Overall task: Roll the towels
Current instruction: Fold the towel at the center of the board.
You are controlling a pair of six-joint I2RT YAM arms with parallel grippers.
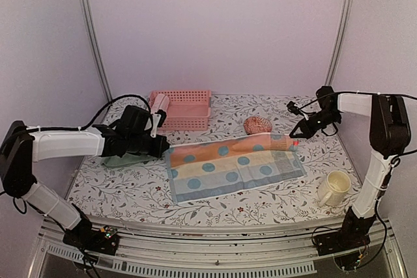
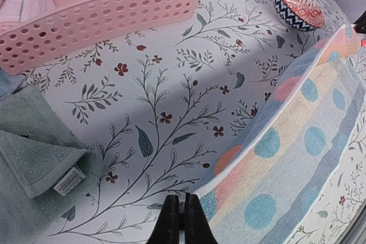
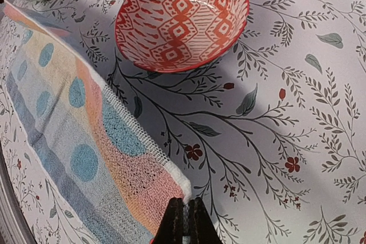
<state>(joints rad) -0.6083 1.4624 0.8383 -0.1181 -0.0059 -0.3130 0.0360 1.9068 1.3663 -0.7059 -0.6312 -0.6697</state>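
floral-printed white rectangular table (image 1: 260, 209): carried every item listed below, with the two arms mounted at its near edge.
peach, yellow and blue striped terry spotted towel (image 1: 234, 167): lay spread across the middle of the table. Its near part was flat; its far edge was raised off the surface and stretched between the two grippers.
pink slatted plastic basket (image 1: 189, 110): stood at the back of the table, left of centre, apart from the spotted towel.
loosely folded sage green towel (image 1: 120, 159): lay on the left side of the table beneath the left arm, just beside the spotted towel's left end. A white label showed at one corner.
rolled pale pink towel (image 1: 160, 103): sat inside the left end of the basket.
red-and-white patterned round ceramic bowl (image 1: 258, 124): stood upright behind the raised edge, near the right gripper and clear of the cloth.
cream ceramic mug (image 1: 334, 188): stood upright near the right front of the table, apart from the spotted towel.
black two-finger left gripper (image 1: 163, 150): clenched, pinching the spotted towel's far left corner.
black two-finger right gripper (image 1: 294, 140): clenched, pinching the spotted towel's far right corner.
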